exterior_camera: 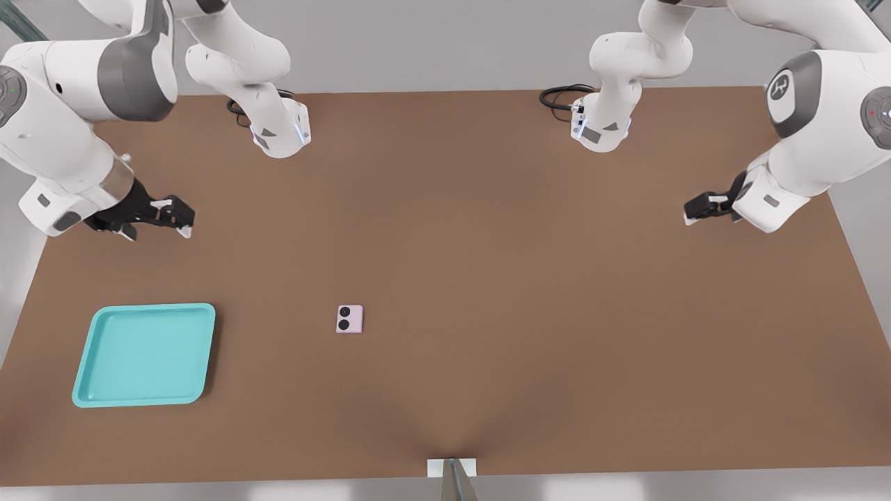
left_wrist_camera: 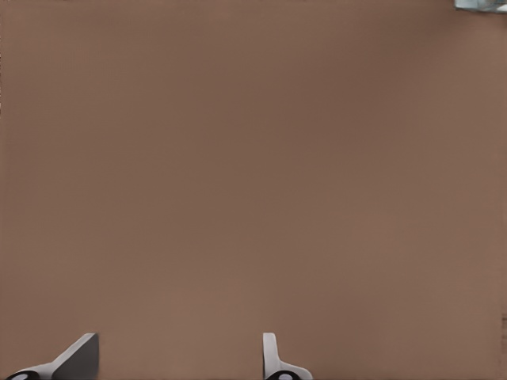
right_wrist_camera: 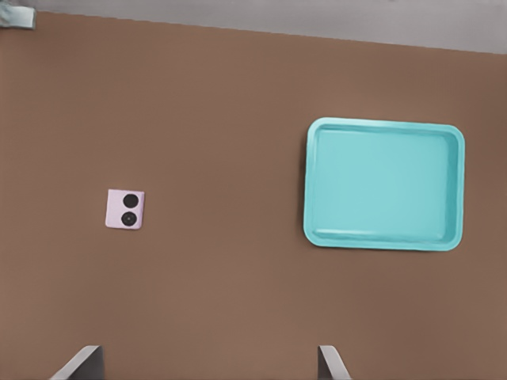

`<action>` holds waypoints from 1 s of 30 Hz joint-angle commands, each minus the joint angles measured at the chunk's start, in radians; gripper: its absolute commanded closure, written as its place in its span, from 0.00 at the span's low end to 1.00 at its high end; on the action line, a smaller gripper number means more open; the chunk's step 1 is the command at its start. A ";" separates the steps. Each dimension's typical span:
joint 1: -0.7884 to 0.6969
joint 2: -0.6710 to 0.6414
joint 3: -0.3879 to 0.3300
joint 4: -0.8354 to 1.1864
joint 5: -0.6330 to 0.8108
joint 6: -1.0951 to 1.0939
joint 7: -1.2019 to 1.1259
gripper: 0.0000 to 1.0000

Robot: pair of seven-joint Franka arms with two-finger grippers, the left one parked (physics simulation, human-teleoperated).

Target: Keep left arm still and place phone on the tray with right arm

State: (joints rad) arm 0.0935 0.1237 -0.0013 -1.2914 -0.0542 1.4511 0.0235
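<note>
My gripper (exterior_camera: 157,218) hangs with fingers spread, empty, at the front view's left, above the table (exterior_camera: 487,243). The phone (exterior_camera: 349,319) lies flat mid-table, well apart from the tray (exterior_camera: 85,376) (my wrist view shows both, never my arm).

Brown table (exterior_camera: 487,278), turquoise tray (exterior_camera: 85,390) and pink phone (exterior_camera: 349,319) lying apart

One phone (exterior_camera: 349,319), one tray (exterior_camera: 144,355), two arms, each with one hand, on one tabletop (exterior_camera: 487,278).
</note>
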 commanded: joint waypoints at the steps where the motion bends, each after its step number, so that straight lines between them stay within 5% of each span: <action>1: 0.000 0.001 0.000 -0.005 0.000 0.091 0.032 0.00; 6: 0.130 0.189 0.006 0.050 -0.006 0.112 0.062 0.00; 15: 0.296 0.458 -0.013 0.041 -0.003 0.419 0.627 0.00; 30: 0.299 0.537 0.057 -0.155 -0.006 0.683 0.866 0.00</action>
State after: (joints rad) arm 0.3929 0.6570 0.0552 -1.4468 -0.0593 2.0599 0.5812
